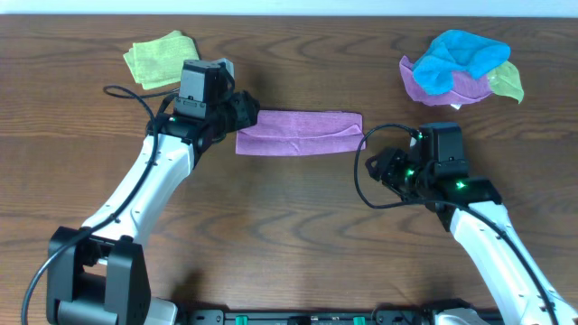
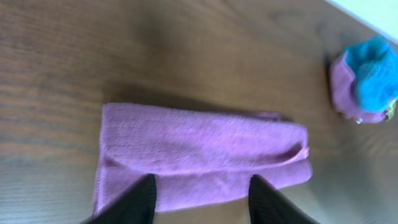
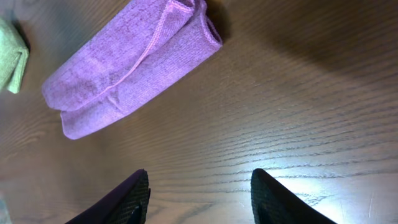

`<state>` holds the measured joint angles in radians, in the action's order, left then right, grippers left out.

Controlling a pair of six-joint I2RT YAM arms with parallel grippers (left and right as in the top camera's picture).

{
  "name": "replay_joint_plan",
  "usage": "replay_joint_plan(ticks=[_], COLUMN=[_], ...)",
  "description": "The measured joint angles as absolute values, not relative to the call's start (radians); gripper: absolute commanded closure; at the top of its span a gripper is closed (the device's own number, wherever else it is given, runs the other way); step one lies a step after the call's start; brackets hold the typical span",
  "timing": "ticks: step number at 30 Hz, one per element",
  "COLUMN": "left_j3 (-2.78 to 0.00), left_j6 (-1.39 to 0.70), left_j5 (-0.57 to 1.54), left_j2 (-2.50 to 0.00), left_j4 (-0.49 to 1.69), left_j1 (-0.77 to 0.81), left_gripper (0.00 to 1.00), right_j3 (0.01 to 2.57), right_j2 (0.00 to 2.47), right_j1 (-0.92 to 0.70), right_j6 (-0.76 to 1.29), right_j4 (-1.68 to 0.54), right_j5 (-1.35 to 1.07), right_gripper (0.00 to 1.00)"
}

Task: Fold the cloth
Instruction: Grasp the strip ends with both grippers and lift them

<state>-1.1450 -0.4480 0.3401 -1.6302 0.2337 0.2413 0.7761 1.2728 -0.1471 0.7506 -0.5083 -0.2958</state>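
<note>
The cloth (image 1: pixel 300 133) is an orchid towel folded into a long narrow strip, lying flat in the middle of the table. My left gripper (image 1: pixel 242 113) sits at its left end. In the left wrist view the cloth (image 2: pixel 199 149) fills the centre, and the left gripper (image 2: pixel 202 190) stands open with its two dark fingers astride the cloth's near edge. My right gripper (image 1: pixel 381 168) is a little below the strip's right end. In the right wrist view it (image 3: pixel 199 186) is open over bare wood, apart from the cloth (image 3: pixel 130 68).
A folded light-green cloth (image 1: pixel 161 59) lies at the back left and shows at the edge of the right wrist view (image 3: pixel 12 56). A bunched pile of blue, purple and green cloths (image 1: pixel 461 68) sits at the back right, also visible from the left wrist (image 2: pixel 367 81).
</note>
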Motion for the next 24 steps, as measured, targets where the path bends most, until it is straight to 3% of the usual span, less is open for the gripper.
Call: replay_joint_plan(ticks=[1,20,24], left_j3=[-1.145,-1.145,-1.145], left_j6=[-0.458,-0.656,-0.658], left_j5=[0.339,0.336,0.328], left_j2=[-1.633,-1.971,-1.999], left_j4=[0.209,0.07,0.07], left_j1=[0.241,0.245,0.259], left_gripper=[0.94,0.94,0.94], right_j3=[0.776,0.776,0.776], right_j2=[1.273,1.273,1.273], right_j1=[-0.147,-0.147,-0.147], right_j6=[0.751,0.754,0.762], right_j4=[-0.504,-0.444,-0.441], right_j5=[-0.3,-0.319,-0.318], right_gripper=[0.47,0.47,0.42])
